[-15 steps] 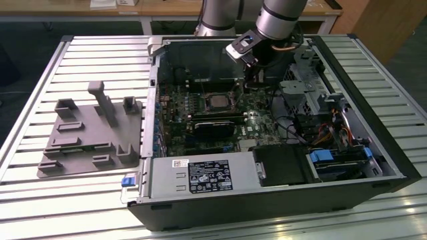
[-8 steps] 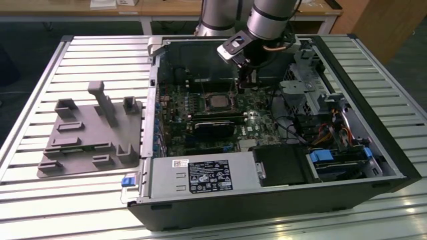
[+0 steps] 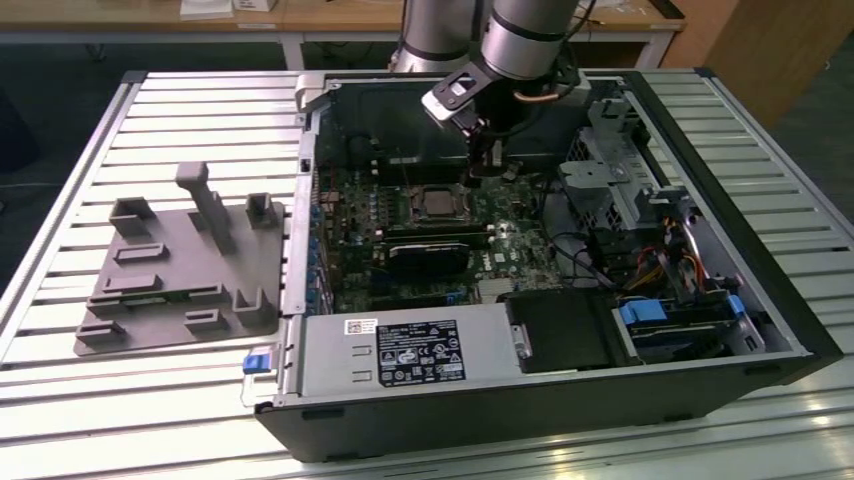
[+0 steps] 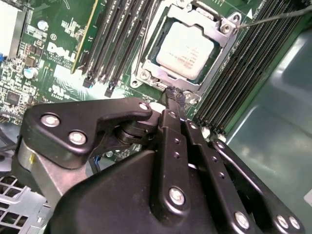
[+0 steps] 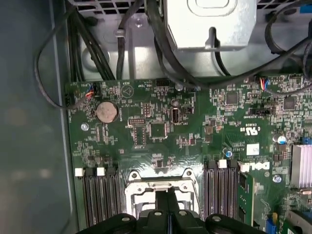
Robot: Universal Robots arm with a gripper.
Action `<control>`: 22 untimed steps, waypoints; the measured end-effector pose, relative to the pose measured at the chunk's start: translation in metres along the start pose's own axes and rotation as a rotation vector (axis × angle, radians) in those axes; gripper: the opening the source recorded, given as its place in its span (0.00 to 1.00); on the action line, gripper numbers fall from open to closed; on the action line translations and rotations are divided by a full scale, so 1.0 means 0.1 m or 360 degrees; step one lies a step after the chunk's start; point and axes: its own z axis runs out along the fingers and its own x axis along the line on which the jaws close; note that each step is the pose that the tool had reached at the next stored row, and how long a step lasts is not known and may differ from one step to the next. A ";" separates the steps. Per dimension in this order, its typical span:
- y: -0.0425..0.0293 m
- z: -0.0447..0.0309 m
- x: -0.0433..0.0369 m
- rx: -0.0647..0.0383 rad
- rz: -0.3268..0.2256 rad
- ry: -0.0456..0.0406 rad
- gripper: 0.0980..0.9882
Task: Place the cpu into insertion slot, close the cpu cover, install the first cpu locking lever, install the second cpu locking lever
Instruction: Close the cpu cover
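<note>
The cpu (image 4: 185, 51) lies flat in the insertion slot (image 4: 146, 74), its dull silver face showing through the window of the cpu cover (image 4: 218, 57), which is folded down over it. My gripper (image 4: 174, 95) is shut, its black tips right at the socket's edge, just off the cover. A thin wire lever (image 4: 278, 18) runs out from one socket corner. In the exterior view the gripper (image 3: 489, 165) hangs inside the open case, just to the exterior view's right of the socket (image 3: 434, 203). The first wrist view has the socket (image 5: 161, 187) just beyond the gripper (image 5: 169, 207).
Black memory slots (image 4: 117, 39) flank the socket on both sides. A black graphics card (image 3: 430, 255), a labelled power supply (image 3: 400, 355) and a drive cage (image 3: 607, 185) with cables crowd the case. A grey fixture block (image 3: 180, 265) sits on the slatted table at the exterior view's left.
</note>
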 end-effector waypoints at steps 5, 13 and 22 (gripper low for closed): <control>-0.079 0.011 -0.005 -0.0081 0.0000 0.0005 0.00; -0.251 0.057 -0.016 -0.0182 -0.0002 0.0012 0.00; -0.400 0.110 -0.026 -0.0224 -0.0016 0.0013 0.00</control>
